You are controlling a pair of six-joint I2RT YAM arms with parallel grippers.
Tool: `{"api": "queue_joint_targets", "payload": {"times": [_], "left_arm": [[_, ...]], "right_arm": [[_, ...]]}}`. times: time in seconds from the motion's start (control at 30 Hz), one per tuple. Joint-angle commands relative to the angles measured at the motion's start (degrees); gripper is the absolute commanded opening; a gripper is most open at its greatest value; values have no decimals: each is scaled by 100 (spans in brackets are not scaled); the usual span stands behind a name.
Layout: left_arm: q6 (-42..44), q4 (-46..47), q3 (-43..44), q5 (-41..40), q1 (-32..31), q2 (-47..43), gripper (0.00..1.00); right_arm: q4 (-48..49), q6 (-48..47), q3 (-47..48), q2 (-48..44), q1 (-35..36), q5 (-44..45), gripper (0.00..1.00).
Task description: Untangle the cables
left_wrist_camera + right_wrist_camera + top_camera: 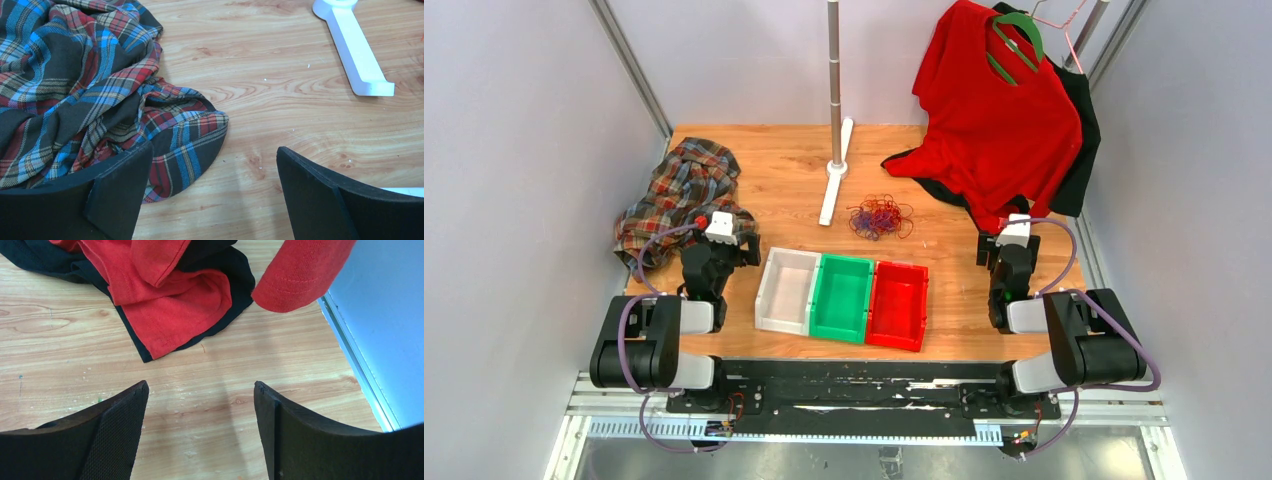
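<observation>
Wiry red, orange and purple cables [881,216] sit in one loopy clump, ahead-right of my left gripper [212,170], ahead-left of my right gripper [200,400]; both hover low, jaws spread, empty.

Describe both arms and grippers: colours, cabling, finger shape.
The left arm and right arm have black bodies with grey joint sections and looping lilac hoses. Each wrist carries a white block; the left one has a red knob beside it. The left gripper and right gripper have black, curved, tapering fingers; the right's inner faces look finely textured.
</observation>
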Motion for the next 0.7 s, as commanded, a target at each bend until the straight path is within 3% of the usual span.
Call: {"api": "queue_joint_targets", "payload": {"times": [0.0,0.33,0.43,0.5,0.57,0.67], "left_arm": [[7,210,26,-69,-27,-14,98],[38,286,-8,-1,-27,-13,98],[81,272,4,154,-23,-63,98],[67,-415,145,168,2,-499,98],[153,-1720,537,176,7,-1095,98],[505,-3588,1375,522,17,-1761,98]], "right_arm": [[174,30,6,20,-42,-49,77],[130,54,-1,-98,-21,200,77],[-1150,10,324,-976,189,802,77],[-2707,416,946,-1686,191,1089,77],[-3952,767,1664,-2126,186,1158,77],[-4414,1105,2085,-2573,160,265,77]]}}
